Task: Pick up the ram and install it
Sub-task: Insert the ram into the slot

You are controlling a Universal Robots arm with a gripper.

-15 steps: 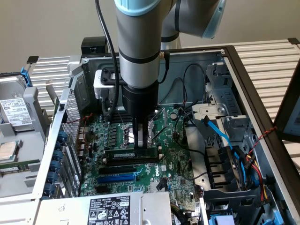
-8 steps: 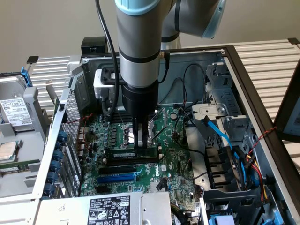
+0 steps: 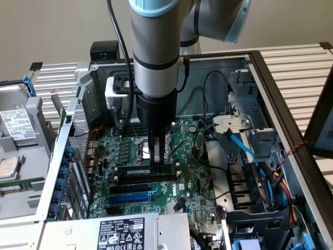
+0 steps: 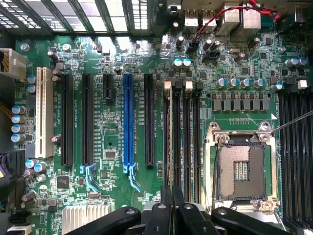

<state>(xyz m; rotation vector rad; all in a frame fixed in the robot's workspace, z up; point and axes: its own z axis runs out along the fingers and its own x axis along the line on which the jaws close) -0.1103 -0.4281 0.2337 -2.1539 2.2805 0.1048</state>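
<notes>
The ram (image 3: 138, 171) is a long dark stick with a small whitish label. It stands on edge along a memory slot on the green motherboard (image 3: 195, 179), just in front of the CPU socket. My gripper (image 3: 157, 161) comes straight down onto the ram's right half, with its two dark fingers close together on either side of the top edge. In the wrist view the ram (image 4: 168, 137) appears edge-on as a thin pale line over the first memory slot. It runs into the narrow gap between the fingers (image 4: 164, 205) of my gripper (image 4: 171, 195).
Empty black slots with white clips (image 4: 188, 132) lie beside the ram, with the bare CPU socket (image 4: 242, 169) beyond them. A blue slot (image 4: 128, 122) and long black slots sit further off. Blue and red cables (image 3: 250, 156) and a drive cage crowd the exterior view's right. A hard drive (image 3: 15, 125) lies outside the case.
</notes>
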